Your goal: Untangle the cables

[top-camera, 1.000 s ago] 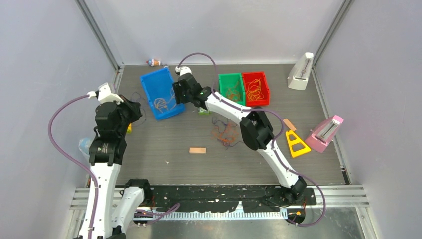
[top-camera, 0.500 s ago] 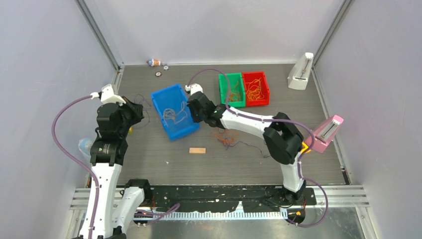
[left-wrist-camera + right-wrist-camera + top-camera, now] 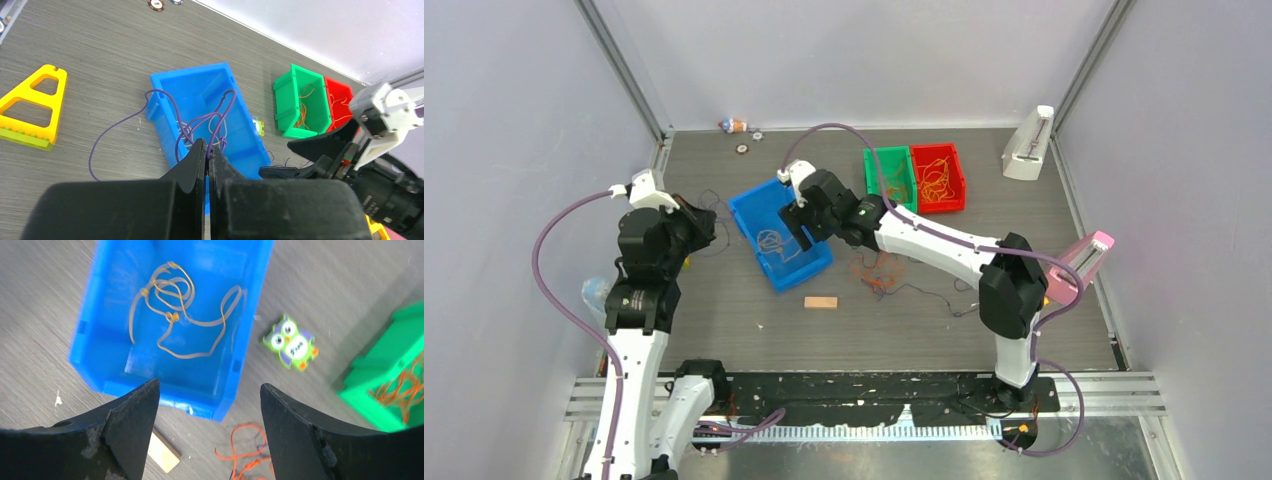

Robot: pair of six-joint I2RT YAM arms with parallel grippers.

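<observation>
Purple cable (image 3: 148, 93) pinched in left gripper (image 3: 207, 146), hanging in the air beside blue bin (image 3: 192, 74); right gripper (image 3: 208, 386) hung spread above.

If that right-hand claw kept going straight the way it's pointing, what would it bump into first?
Probably the blue bin: the open right gripper aims down at its near wall, just short of the cable lying inside. Depth is hard to judge.
</observation>
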